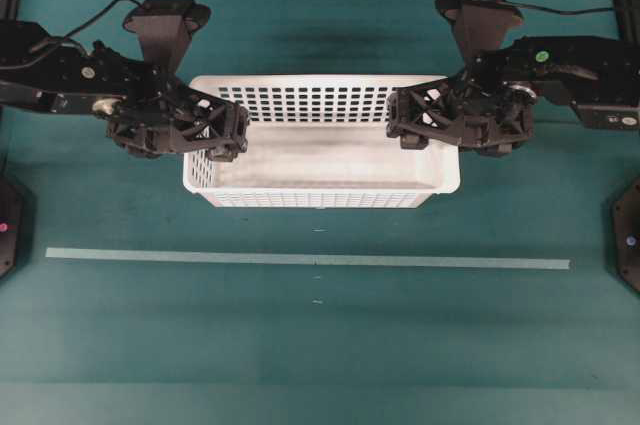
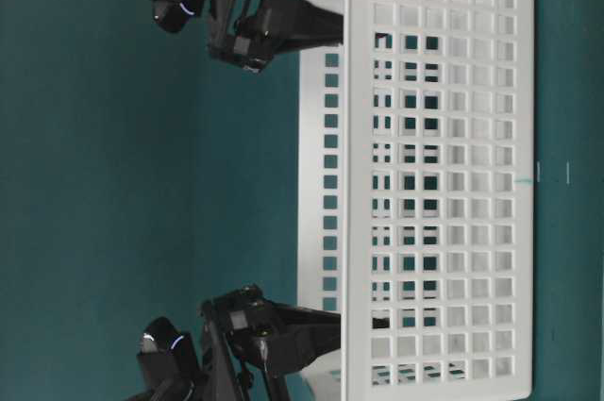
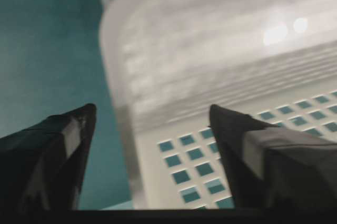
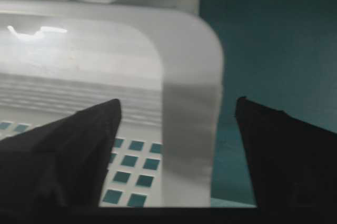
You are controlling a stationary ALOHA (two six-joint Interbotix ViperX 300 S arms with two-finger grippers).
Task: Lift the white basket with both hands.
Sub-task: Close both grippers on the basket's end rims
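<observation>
A pale strip of tape [image 1: 300, 260] runs left to right across the near part of the green worktop [image 1: 320, 355]. Beyond it, in the middle, sits the white basket [image 1: 320, 155], long side facing near, its walls pierced with rows of small rectangular holes. The left hand [image 1: 225, 135] straddles the basket's left rim, fingers apart, one inside and one outside the wall. The right hand [image 1: 410, 120] straddles the right rim likewise, fingers apart and not clamped. No brand, label or writing can be read anywhere.
</observation>
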